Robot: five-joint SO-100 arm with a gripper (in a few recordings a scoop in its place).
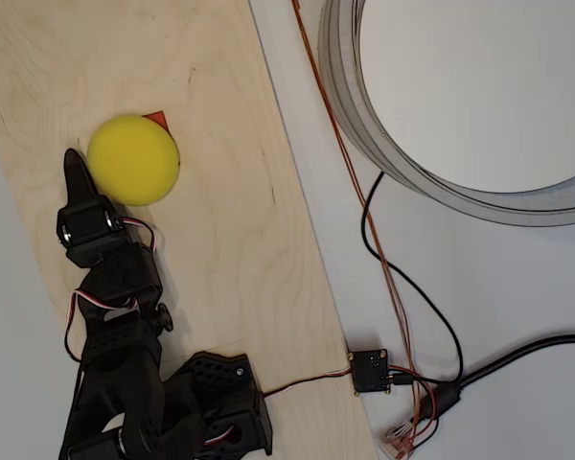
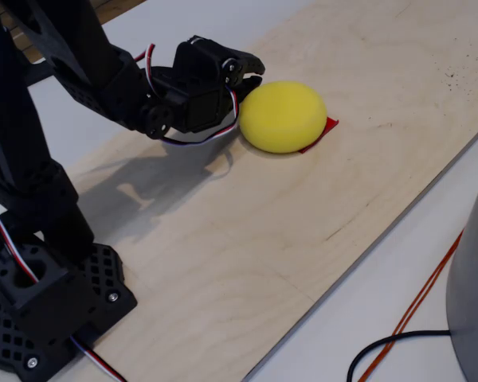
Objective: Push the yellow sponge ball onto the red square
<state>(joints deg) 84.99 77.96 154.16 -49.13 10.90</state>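
Where black gripper meets yellow sponge ball, fingers look pressed together, holding nothing, though gap hard to judge. Tip touches ball's side. Ball sits just ahead of gripper, covering most of red square; only red corner peeks out on ball's far side. Both lie on pale wooden board over white tabletop. Well away from the gripper: grey ring, black cable.

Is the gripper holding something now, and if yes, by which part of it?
Nothing is held. The gripper is shut and only presses sideways against the yellow sponge ball.
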